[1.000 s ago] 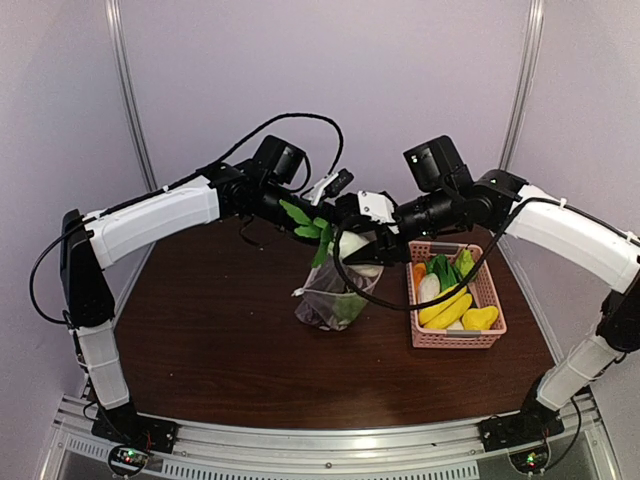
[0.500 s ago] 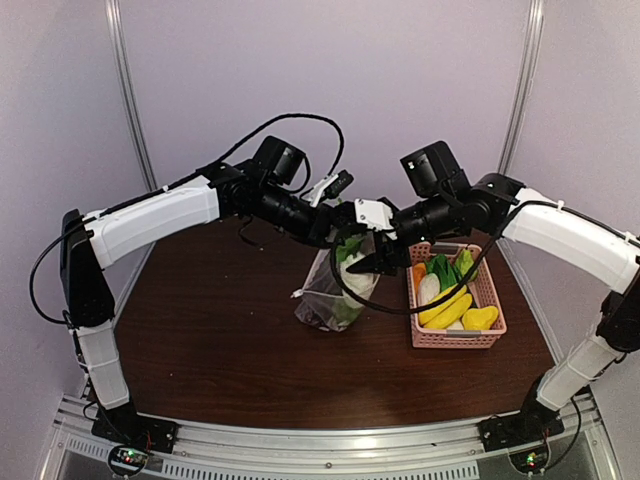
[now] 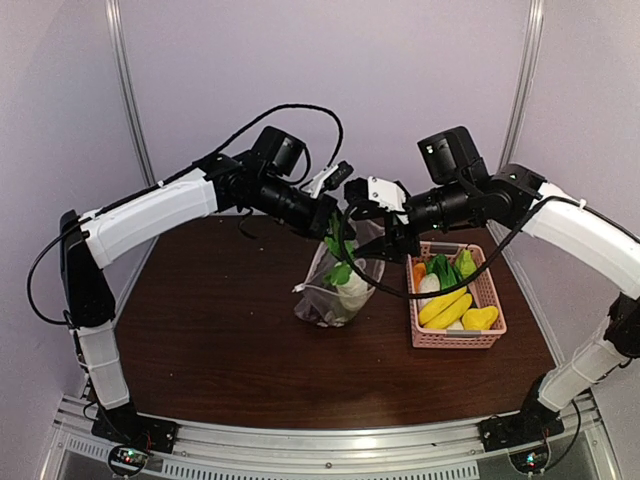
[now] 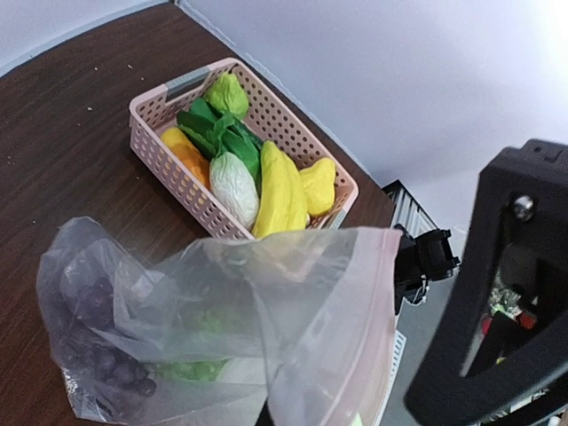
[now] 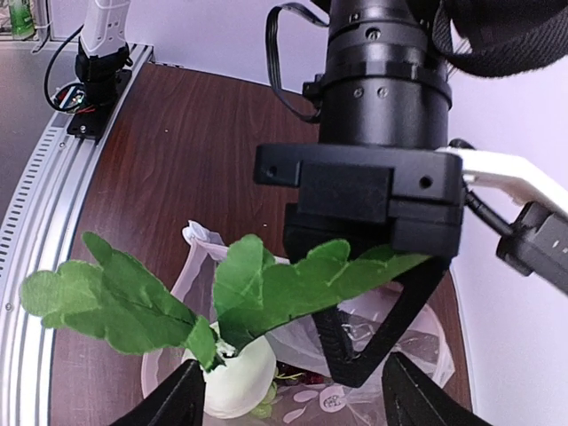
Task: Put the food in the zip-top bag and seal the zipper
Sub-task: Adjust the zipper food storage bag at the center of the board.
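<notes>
Along the near rail, both arm bases sit bolted, and the dark tabletop (image 3: 220,340) beyond them carries everything.

Mid-table is the zip-top bag (image 3: 322,298). It's upright only b/c the left jaws are pinched tight on its top edge and hang it from above. Let go and I judge it'd slump and close its own mouth.

Left wrist cam looks through the film: purple grapes (image 4: 102,351) at the bottom, sth green beside them, can't tell what. The zipper (image 4: 306,233) runs along the raised mouth edge, not pressed together yet.

White radish (image 5: 235,382) sits in the mouth, root end down inside the bag. Its leaves (image 5: 266,284) poke up & out past the rim. The right jaws hover just above it, spread wide to either side and gripping nothing, so the radish rests in the bag on its own weight. Those leaves will need tucking under before any seal, else they'll prob foul the strip.

Just right of the bag, close but apart, is the pink basket (image 3: 455,338) w/ the rest of the food:
- bananas (image 4: 280,191)
- a lumpy yellow piece (image 4: 318,185)
- leafy greens (image 4: 217,133)
- a green round fruit (image 4: 226,93)
- an orange bit (image 4: 186,155)

It's on the right arm's (image 3: 580,230) side, so I reckon that arm does short hops basket-to-bag while the left arm (image 3: 150,215) only holds the mouth up.

Most of the food isn't bagged yet, so the job's well short of halfway by my count. Bananas on top look the easiest next pick.

Furthest back is the plain pale wall
</notes>
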You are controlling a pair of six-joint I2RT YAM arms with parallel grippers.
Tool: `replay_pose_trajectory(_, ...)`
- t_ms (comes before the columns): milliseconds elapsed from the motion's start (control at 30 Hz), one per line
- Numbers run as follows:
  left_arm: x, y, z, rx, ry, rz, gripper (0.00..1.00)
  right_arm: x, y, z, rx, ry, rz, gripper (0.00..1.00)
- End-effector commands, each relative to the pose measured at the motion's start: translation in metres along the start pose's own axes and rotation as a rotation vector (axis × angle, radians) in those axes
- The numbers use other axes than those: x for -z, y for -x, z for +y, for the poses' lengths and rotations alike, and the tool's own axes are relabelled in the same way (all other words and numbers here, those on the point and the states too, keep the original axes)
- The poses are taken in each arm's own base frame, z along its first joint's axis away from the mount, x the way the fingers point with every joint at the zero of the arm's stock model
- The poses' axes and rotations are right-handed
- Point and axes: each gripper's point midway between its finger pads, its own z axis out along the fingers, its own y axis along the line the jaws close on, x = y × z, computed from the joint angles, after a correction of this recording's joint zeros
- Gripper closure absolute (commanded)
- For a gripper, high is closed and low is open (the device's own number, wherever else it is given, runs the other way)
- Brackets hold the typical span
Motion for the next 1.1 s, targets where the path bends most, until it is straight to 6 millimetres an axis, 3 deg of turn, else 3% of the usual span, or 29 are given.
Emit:
replay_pose_trajectory(0,0.049,0.059,-0.046,-0.068,0.013,-0.151,1.0,0.026,0.014,0.008,0.021,0.04,-0.001,0.32)
replay_pose_trajectory(33,0.057,0.068,-0.046,-0.089,0.05,-0.174,1.0,0.032,0.014,0.015,0.036,0.068,0.009,0.33)
replay_pose_trajectory(67,0.056,0.071,-0.03,-0.117,0.122,-0.187,1.0,0.037,0.014,0.021,0.07,0.092,0.017,0.34)
replay_pose_trajectory(133,0.038,0.059,0.037,-0.085,0.302,-0.142,1.0,0.044,0.011,0.027,0.094,0.105,0.037,0.36)
replay_pose_trajectory(167,0.025,0.043,0.058,-0.03,0.297,-0.071,1.0,0.045,0.008,0.027,0.105,0.099,0.048,0.36)
replay_pose_trajectory(200,0.012,0.03,0.057,0.012,0.209,0.001,1.0,0.045,0.003,0.028,0.112,0.101,0.07,0.36)
replay_pose_trajectory(267,-0.003,0.013,0.024,0.024,0.046,0.083,1.0,0.046,-0.007,0.031,0.123,0.102,0.11,0.36)
replay_pose_trajectory(400,-0.001,0.016,-0.012,-0.06,0.02,0.07,1.0,0.045,-0.016,0.041,0.152,0.135,0.144,0.36)
replay_pose_trajectory(633,-0.003,0.014,-0.013,-0.04,0.01,0.074,1.0,0.023,-0.036,0.061,0.276,0.193,0.3,0.36)
replay_pose_trajectory(900,-0.001,0.014,-0.019,-0.042,-0.012,0.073,1.0,-0.006,-0.058,0.052,0.271,0.186,0.413,0.36)
replay_pose_trajectory(1000,0.0,0.015,-0.019,-0.045,-0.015,0.073,1.0,-0.012,-0.065,0.051,0.262,0.194,0.442,0.51)
replay_pose_trajectory(1067,0.002,0.016,-0.019,-0.051,-0.008,0.068,1.0,-0.014,-0.062,0.051,0.252,0.206,0.441,0.71)
